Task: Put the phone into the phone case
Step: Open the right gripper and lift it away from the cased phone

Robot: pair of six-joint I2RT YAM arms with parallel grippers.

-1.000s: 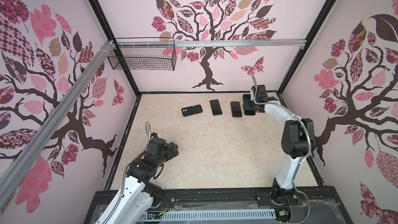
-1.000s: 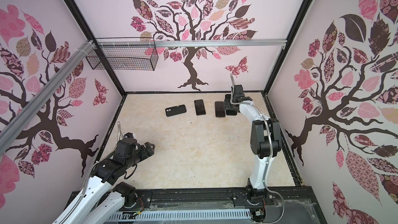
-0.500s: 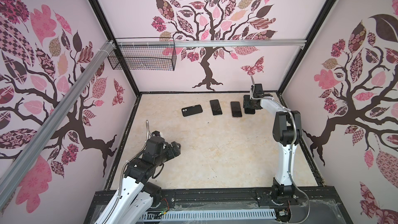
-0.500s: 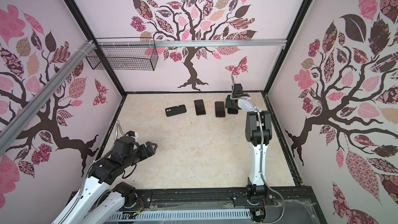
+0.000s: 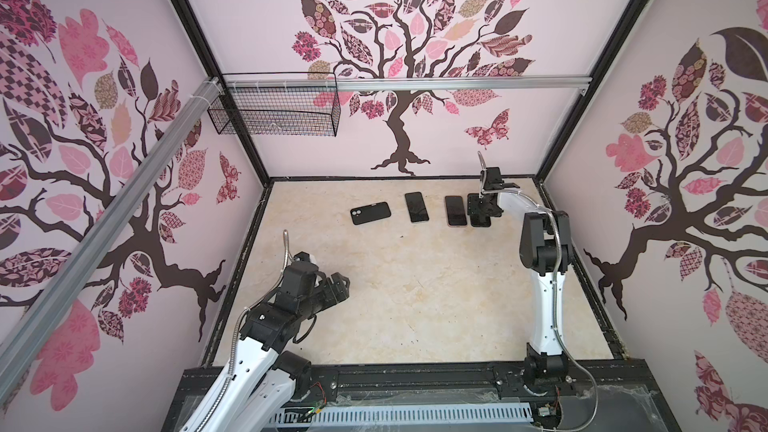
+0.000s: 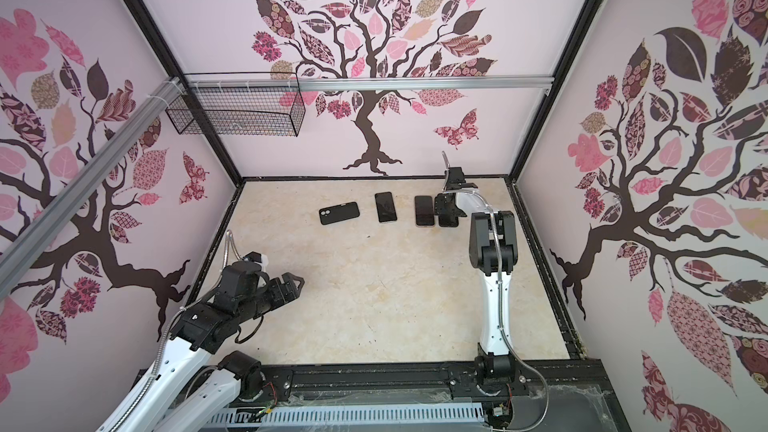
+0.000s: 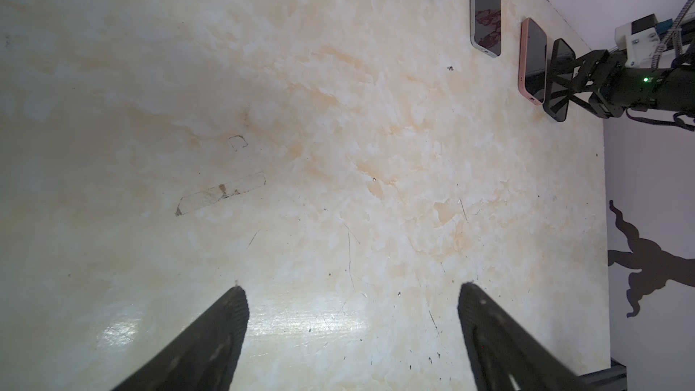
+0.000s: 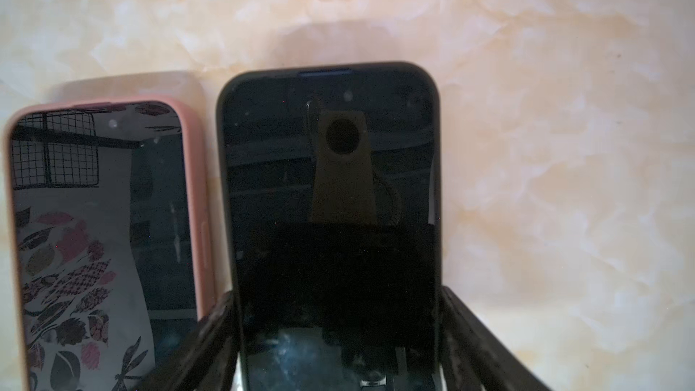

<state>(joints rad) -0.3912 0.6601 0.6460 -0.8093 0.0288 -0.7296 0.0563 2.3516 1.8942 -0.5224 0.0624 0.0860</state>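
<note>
Left gripper (image 7: 353,289): jaws wide apart above the table (image 7: 338,144).
Right gripper (image 8: 336,293): jaws clamped on the black phone (image 8: 331,182), just beside pink-cased phone (image 8: 101,220).

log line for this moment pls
left gripper: open, hovering, empty | right gripper: fingers gripping black phone on table | phone case: apart, untouched

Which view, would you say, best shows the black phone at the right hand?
The right wrist view: the black phone fills it, fingers against both edges. Both top views show it small, half-covered; the left wrist view, obliquely.
</note>
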